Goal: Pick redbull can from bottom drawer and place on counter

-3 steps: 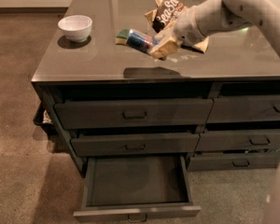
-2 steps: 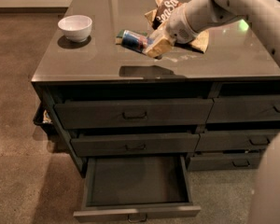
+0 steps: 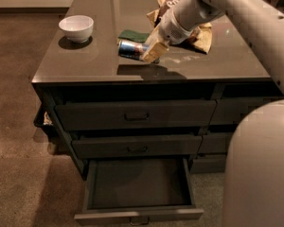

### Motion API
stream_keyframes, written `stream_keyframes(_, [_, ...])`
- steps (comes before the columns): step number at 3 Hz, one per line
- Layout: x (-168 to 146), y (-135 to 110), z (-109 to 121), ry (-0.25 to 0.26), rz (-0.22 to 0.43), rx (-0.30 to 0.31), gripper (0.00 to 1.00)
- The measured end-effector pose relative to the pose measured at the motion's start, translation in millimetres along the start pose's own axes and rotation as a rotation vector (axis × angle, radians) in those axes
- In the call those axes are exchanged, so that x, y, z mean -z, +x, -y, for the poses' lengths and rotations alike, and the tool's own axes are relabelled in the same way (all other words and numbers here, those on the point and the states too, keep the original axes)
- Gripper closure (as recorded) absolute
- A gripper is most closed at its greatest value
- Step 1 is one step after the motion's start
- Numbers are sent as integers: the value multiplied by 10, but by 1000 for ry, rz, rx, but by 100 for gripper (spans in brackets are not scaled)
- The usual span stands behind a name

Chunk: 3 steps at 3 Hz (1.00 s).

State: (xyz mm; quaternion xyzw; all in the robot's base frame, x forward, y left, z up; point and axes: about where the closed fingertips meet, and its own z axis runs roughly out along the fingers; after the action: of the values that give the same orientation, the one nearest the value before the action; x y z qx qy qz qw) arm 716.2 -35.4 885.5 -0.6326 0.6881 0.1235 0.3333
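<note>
Item: redbull can (image 3: 129, 48), a slim metal cylinder, blue and silver, smooth-walled. It is held on its side just above the counter (image 3: 94, 65), toward the front middle of the slab, with its shadow on the surface beneath it. Holder: gripper (image 3: 150, 52), pale beige fingers closed on the can's right end, so that the rest of the can juts leftward unsupported. Counter: a hard, flat, glossy grey-brown top that reflects the light. Risks, as judged: a round can released lying down would probably roll on so slick a surface, and the front edge is near (a roll that way ends on the floor (image 3: 19, 126) or in the open drawer). The end-on hold on smooth metal may also let the can pivot or slip before it is set down. Neighbours: green sponge (image 3: 134, 35), soft and flat, just behind the can; brown snack bag (image 3: 201, 32), crinkled, lying under the arm and liable to be brushed by any swing; white bowl (image 3: 76, 27), round and glazed, well apart to the left. Bottom drawer (image 3: 139, 215): dark grey, wide, shallow, standing pulled out with its dark floor showing.
</note>
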Motion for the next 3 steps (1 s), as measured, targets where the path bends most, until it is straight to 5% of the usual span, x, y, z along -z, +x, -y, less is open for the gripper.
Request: stream_keyframes(3, [-108, 63, -26, -43, -20, -1, 36])
